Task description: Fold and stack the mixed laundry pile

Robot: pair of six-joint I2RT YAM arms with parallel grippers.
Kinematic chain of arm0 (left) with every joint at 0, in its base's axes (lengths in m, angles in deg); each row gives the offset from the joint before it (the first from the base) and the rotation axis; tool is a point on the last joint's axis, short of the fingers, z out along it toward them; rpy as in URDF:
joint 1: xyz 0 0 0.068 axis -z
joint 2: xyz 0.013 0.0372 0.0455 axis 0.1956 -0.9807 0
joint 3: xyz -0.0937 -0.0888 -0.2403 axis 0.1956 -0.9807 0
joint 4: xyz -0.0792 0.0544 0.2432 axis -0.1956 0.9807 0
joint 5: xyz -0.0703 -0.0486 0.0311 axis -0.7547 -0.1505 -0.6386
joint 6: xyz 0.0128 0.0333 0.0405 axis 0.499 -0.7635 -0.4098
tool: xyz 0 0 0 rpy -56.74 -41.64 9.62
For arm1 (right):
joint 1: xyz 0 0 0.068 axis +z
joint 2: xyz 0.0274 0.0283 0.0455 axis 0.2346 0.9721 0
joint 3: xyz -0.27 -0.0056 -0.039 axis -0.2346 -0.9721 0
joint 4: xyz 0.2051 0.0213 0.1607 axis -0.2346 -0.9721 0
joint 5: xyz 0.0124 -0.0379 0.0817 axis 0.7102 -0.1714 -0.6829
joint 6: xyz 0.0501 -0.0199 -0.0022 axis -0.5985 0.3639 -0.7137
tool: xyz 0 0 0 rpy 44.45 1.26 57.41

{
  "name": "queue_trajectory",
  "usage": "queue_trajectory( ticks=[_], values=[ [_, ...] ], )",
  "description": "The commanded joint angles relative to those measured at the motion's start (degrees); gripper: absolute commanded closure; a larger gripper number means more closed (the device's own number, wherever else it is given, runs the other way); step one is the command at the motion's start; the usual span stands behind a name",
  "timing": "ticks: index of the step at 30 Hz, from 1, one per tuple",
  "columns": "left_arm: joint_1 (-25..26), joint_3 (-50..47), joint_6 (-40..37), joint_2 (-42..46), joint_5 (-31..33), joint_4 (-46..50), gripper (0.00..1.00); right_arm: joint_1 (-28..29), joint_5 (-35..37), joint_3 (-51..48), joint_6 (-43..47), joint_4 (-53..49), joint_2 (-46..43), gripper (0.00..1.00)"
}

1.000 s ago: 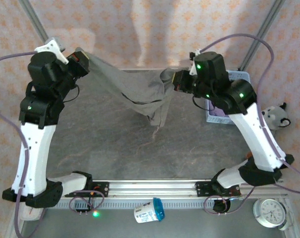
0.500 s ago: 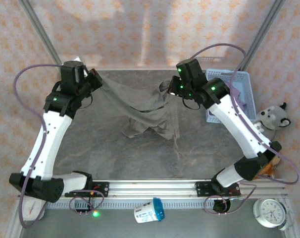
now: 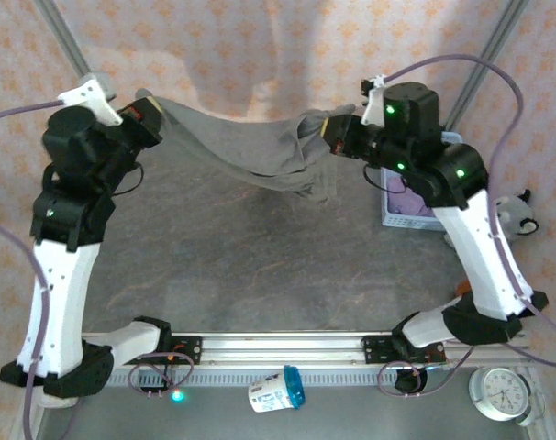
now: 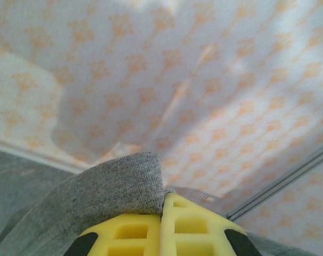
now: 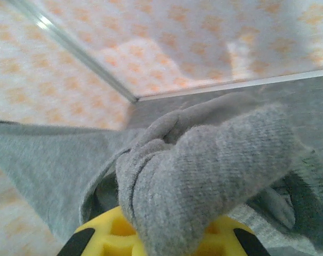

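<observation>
You are getting a bright, evenly lit overhead view. Soft light is falling from above, and the grey stone-patterned tabletop is showing no glare. A pale patch is washing out part of the peach-patterned fabric backdrop, with dim, soft-edged shadows lying beside it. The small green lamps on the right arm are glowing crisply.

In both wrist views the backdrop is blurring out of focus. In the left one a broad grey shadow is spreading across it. The knit of the wrinkled olive-grey cloth garment is reading sharper close to each lens. In the right wrist view a bright glint is running along the thin metal frame bar.
</observation>
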State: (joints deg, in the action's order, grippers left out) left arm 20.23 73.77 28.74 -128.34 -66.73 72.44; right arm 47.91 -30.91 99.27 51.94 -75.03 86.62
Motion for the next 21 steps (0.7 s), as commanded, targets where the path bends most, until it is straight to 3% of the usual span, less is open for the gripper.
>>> queue_trajectory(
  ticks=[1, 6, 11, 14, 18, 19, 20, 21],
  values=[
    [-0.34, 1.70, 1.60, 2.31, -2.10, -2.57, 1.00, 0.33, -6.81, -4.12, -2.50, 3.41, -6.43, 1.00],
    [-0.35, 3.08, 3.73, 2.20, -2.79, -3.30, 1.00, 0.31, -4.61, -7.96, -3.48, 7.32, -10.01, 1.00],
    [-0.34, 4.68, 3.65, -3.67, -1.98, -4.28, 1.00, -0.75, 2.87, -7.28, -0.33, 7.06, -4.98, 1.00],
    [-0.34, 4.65, 3.53, -10.69, -1.21, -5.02, 1.00, -5.41, 3.72, -8.02, -1.29, 8.45, 1.08, 1.00],
    [-0.47, 5.09, 0.25, -24.42, 5.53, -4.37, 1.00, -15.67, -0.18, -13.70, -8.59, 17.25, 11.68, 1.00],
    [-0.59, 5.73, -0.91, -28.22, 6.96, -4.08, 0.95, -17.51, -1.66, -14.66, -9.89, 20.40, 14.48, 0.94],
    [-0.91, 7.91, -2.26, -33.06, 7.58, -2.06, 0.58, -19.39, -3.41, -14.72, -10.80, 23.57, 18.34, 0.86],
    [-1.25, 11.81, -2.17, -38.55, 7.34, 2.18, 0.20, -20.78, -4.72, -13.37, -11.00, 24.61, 22.57, 0.70]
  ],
)
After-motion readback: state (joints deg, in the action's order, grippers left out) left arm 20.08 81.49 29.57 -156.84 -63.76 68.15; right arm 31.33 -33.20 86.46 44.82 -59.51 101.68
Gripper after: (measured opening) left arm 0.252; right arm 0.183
